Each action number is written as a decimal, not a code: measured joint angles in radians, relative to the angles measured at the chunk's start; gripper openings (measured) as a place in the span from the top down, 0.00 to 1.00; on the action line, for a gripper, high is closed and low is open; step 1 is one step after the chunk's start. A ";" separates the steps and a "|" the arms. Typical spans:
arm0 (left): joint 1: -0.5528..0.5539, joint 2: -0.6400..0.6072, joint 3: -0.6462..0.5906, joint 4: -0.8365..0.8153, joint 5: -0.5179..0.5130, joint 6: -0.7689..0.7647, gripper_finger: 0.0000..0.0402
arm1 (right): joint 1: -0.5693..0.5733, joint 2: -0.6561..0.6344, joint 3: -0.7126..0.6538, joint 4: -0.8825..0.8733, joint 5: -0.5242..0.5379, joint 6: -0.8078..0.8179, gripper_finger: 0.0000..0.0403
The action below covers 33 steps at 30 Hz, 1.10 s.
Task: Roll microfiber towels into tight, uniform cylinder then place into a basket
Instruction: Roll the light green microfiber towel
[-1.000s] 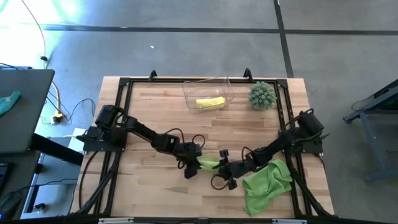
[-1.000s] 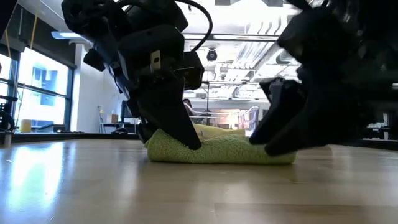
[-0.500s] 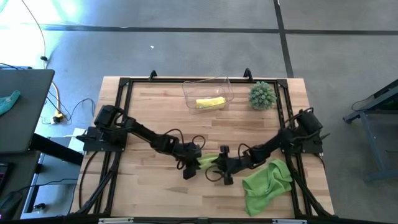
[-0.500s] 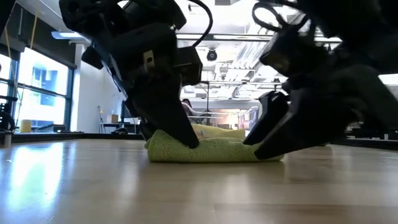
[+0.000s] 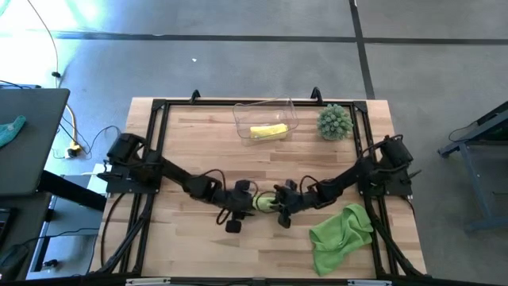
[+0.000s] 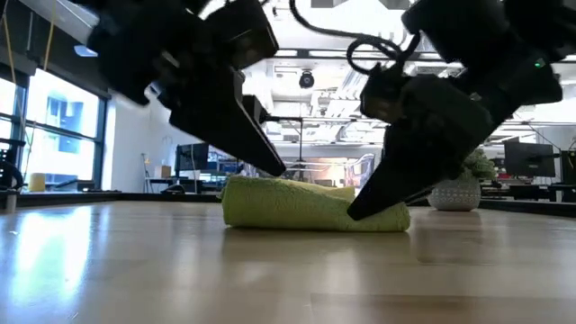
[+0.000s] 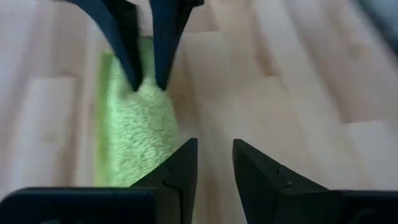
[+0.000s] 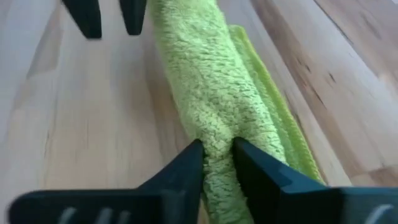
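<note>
loose towel: lime green, crumpled in a heap at the table's near right corner, apart from both arms.
rolled towel: lime green, lying as a short roll on the wooden table about mid-width, between the two grippers.
right gripper: at one end of the roll; fingers narrow, pinching a fold of its pile.
left gripper: at the roll's other end; fingers a small gap apart with bare wood between them, seemingly gripping nothing, though the tips sit just beside the cloth.
basket: clear tub near the far edge, well apart from the roll.
yellow towel: rolled, lying inside the basket.
spiky plant: green ball just right of the basket.
</note>
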 joint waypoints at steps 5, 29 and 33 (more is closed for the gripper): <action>-0.056 0.009 0.001 0.007 -0.207 0.110 0.77 | -0.055 -0.001 -0.001 0.006 -0.134 0.104 0.91; 0.067 0.115 0.008 -0.010 -0.009 -0.314 0.66 | -0.172 -0.162 -0.013 -0.034 -0.409 -0.106 0.64; 0.092 0.115 0.007 -0.011 0.059 -0.351 0.66 | -0.129 -0.247 -0.010 -0.073 -0.347 -0.323 0.58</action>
